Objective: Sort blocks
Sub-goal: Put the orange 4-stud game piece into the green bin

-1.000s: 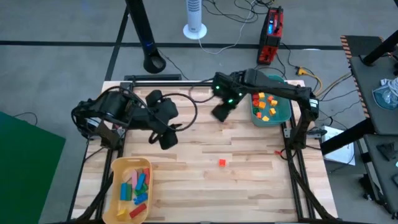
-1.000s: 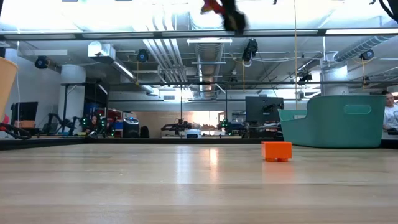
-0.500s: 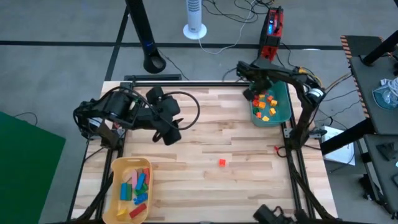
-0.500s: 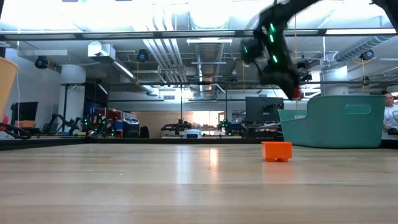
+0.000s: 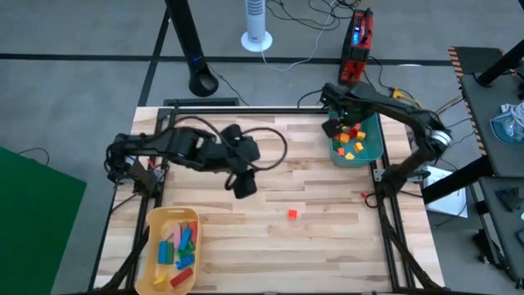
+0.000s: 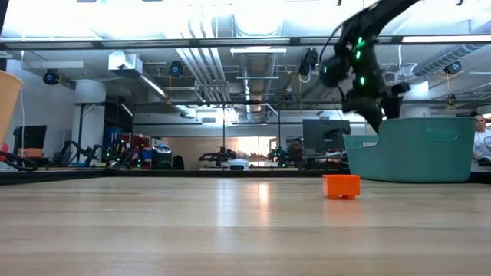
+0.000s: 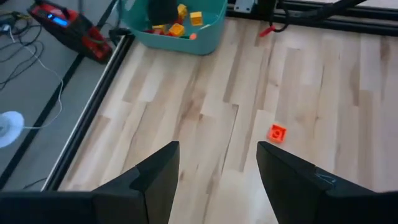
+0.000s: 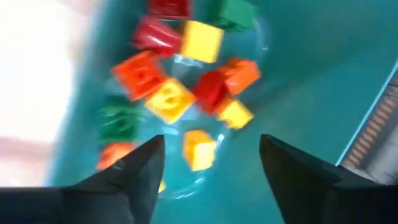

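Note:
One orange block (image 5: 292,214) rests flat on the wooden table, also seen in the low view (image 6: 341,185) and the left wrist view (image 7: 277,132). My left gripper (image 5: 244,187) hovers open to its left and a little farther back, fingers (image 7: 158,177) spread with nothing between them. Above the teal bin (image 5: 370,149) my right gripper (image 5: 334,125) hangs open; its wrist view looks down between the fingers (image 8: 140,171) on several red, orange, yellow and green blocks (image 8: 186,87) lying on the bin's floor. Several more blocks (image 5: 178,244) lie in the yellow tray (image 5: 154,221).
The teal bin (image 6: 414,149) stands at the table's far right corner, the yellow tray at its near left corner. A black rail (image 5: 246,107) runs along the far edge. Bare wood (image 5: 327,188) stretches between the bin and the lone orange block.
My right gripper has swung from over the table's far middle toward the right edge and down over the teal bin. The red piece seen at its tips earlier no longer shows there. My left gripper has moved toward the right edge, nearer the orange block.

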`<state>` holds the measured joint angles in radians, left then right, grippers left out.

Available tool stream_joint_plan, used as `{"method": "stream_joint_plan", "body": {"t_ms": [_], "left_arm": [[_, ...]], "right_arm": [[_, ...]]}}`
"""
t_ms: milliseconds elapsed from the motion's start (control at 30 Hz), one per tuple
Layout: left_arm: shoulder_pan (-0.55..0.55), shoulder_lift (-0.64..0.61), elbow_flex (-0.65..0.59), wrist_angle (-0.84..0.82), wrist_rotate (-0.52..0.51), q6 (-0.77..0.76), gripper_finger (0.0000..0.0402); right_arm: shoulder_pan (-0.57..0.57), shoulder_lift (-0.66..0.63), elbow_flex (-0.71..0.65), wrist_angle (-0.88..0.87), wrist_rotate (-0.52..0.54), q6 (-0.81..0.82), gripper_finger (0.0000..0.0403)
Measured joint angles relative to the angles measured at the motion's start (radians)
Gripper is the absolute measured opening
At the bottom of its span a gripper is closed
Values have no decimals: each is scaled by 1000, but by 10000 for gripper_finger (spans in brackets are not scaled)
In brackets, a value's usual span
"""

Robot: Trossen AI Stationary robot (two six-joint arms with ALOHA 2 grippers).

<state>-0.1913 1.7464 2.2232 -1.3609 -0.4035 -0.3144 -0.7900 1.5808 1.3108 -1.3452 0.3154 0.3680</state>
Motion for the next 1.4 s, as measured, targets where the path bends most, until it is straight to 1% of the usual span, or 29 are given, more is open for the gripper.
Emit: {"method": "stream_joint_plan", "body": {"t_ms": [133,233,333,433,667,733,800,867,1000,1200,1300,1400], "left_arm": [[2,1,-109,119,15,41,201],[2,1,-185,190,94,61,201],[3,1,-272,297,146,68,201],[4,1,-370,438,169,86,201],[33,6,-647,837,191,127,201],[45,19,-715,922,231,126,201],[47,45,-767,1008,259,122,201],[40,78,-804,1089,266,120,201],[22,158,-808,1158,339,106,201],[20,304,-729,1161,426,93,201],[21,372,-664,1131,454,104,202],[24,433,-598,1048,454,142,209]], "right_arm": [[65,-128,0,46,-95,23,289],[131,-243,-1,97,-149,54,311],[207,-340,-1,140,-176,113,326],[290,-413,-1,169,-185,155,334],[476,-495,-2,232,-185,212,334],[520,-508,-2,253,-184,232,331],[558,-520,-2,270,-184,259,329],[584,-528,-2,265,-185,276,330],[621,-544,-3,248,-184,309,339],[646,-552,-11,243,-184,331,349],[649,-544,-14,243,-185,328,350],[649,-543,-21,242,-193,323,350]]}}
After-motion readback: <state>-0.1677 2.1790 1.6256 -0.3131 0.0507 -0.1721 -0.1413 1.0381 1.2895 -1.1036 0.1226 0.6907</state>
